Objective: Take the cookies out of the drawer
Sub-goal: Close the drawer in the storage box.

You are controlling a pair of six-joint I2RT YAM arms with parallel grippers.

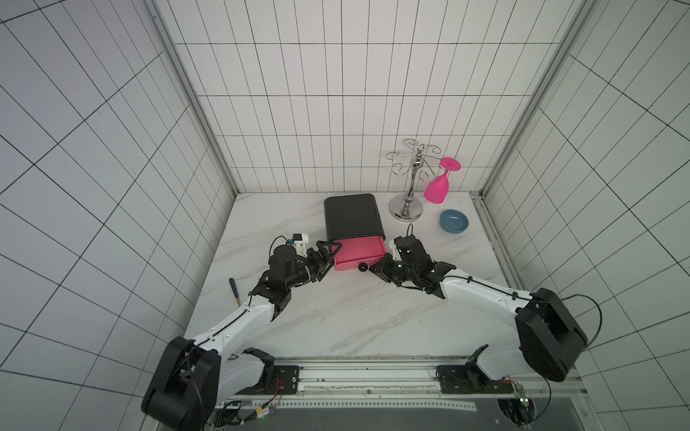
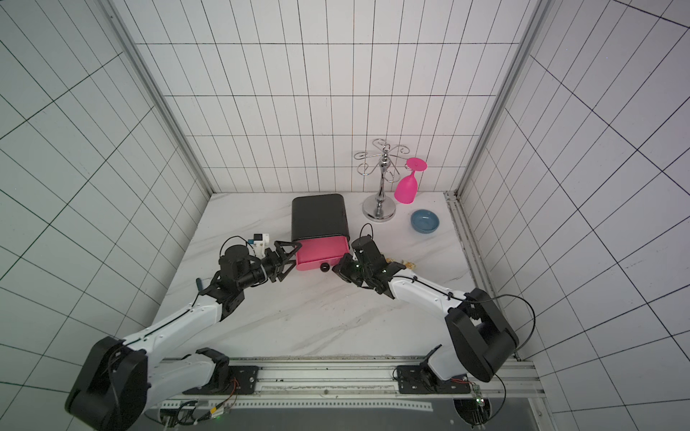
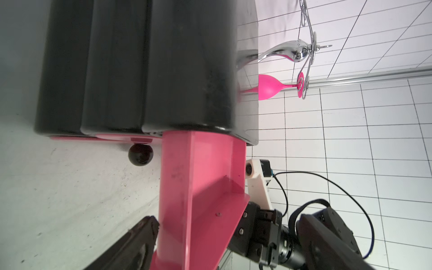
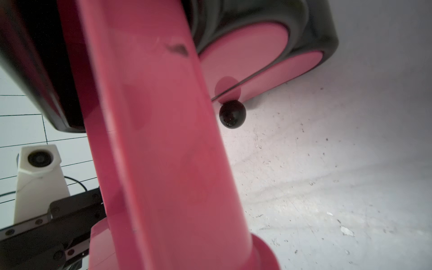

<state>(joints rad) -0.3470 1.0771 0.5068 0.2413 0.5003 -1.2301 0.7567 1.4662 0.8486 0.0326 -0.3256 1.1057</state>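
Left tool [image 1: 330, 257]: spread, astride the 8 o'clock corner of your pink drawer [image 1: 360, 250] | right tool [image 1: 373, 268]: pressed together at its 5 o'clock corner, beside the black knob [image 1: 362, 267] | cookies [image 2: 410, 265]: yellowish packets on the counter [image 1: 336, 317] at the drawer's 3 o'clock, half hidden behind your right arm [image 2: 422, 289]

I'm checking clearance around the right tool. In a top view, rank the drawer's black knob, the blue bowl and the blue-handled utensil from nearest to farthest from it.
1. Black knob: just beside the right tool, on the pink drawer front.
2. Blue bowl: farther back, to the right.
3. Blue-handled utensil: far over on the left side.
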